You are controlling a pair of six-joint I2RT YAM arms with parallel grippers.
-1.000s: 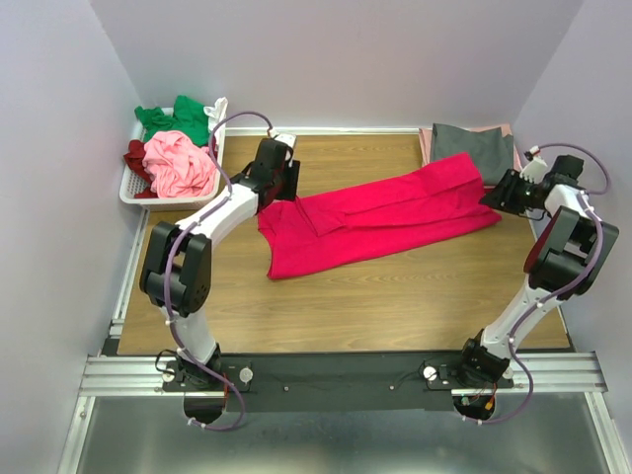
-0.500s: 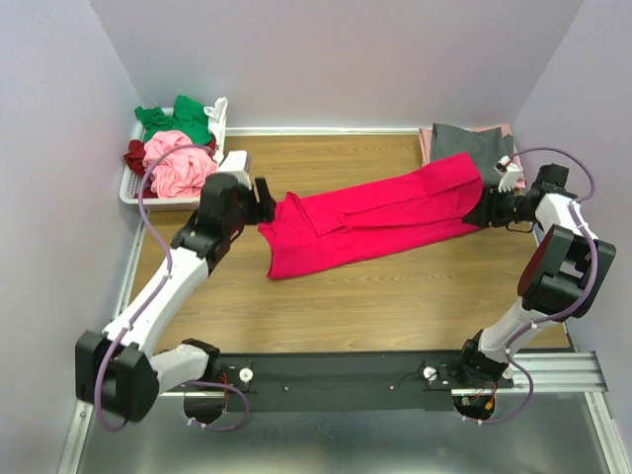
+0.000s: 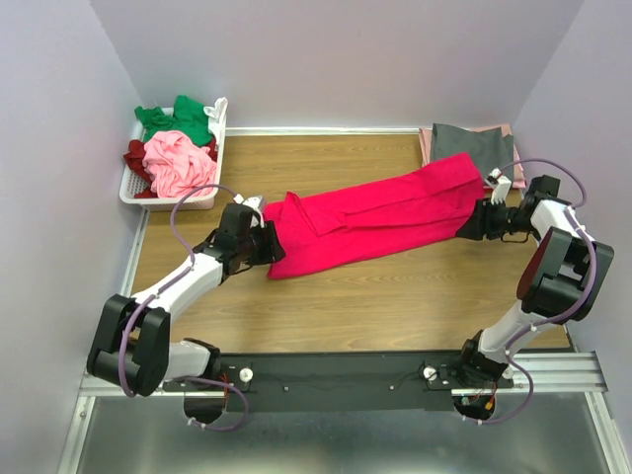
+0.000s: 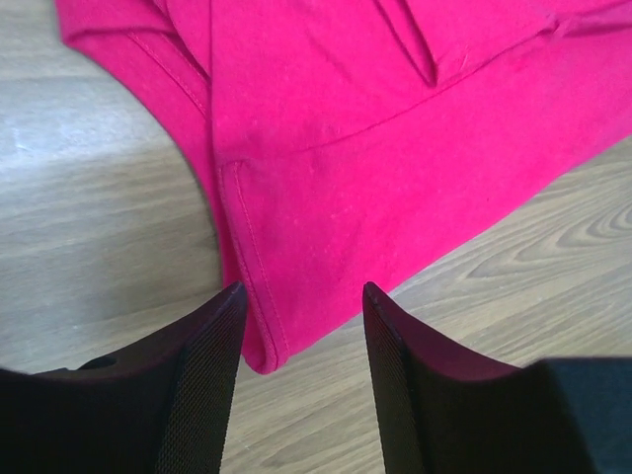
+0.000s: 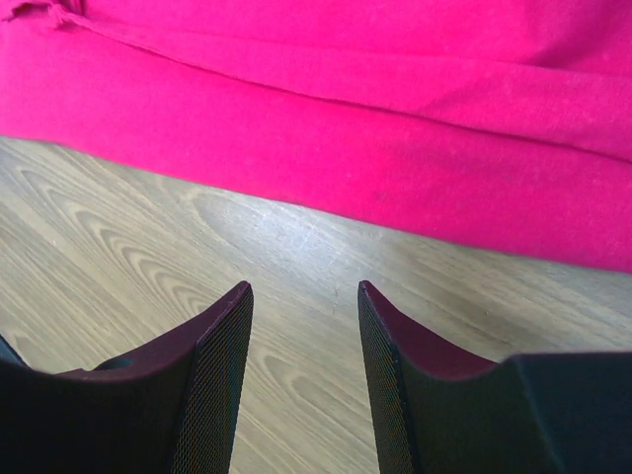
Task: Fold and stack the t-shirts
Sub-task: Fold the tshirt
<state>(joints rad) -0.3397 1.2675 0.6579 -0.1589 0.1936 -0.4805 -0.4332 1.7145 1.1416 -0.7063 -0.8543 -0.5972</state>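
The crimson-pink t-shirt (image 3: 375, 222) lies folded lengthwise in a long slanted strip across the middle of the table. My left gripper (image 3: 269, 247) is open at its near-left corner; in the left wrist view that hemmed corner (image 4: 259, 341) sits between my fingertips (image 4: 301, 296). My right gripper (image 3: 472, 223) is open and empty just off the strip's right end; in the right wrist view the shirt's edge (image 5: 395, 168) lies a little ahead of the fingertips (image 5: 301, 291). A folded grey t-shirt (image 3: 472, 148) lies on a dusty pink one (image 3: 426, 144) at the back right.
A white slatted basket (image 3: 135, 191) at the back left holds crumpled green (image 3: 178, 118), light pink (image 3: 176, 163) and maroon (image 3: 133, 156) tees. Purple walls close in the left, back and right sides. The arm rail runs along the near edge.
My left arm swung from the shirt's far-left corner toward me and down to its near-left corner. My right gripper slid left and slightly nearer, along the shirt's right end.
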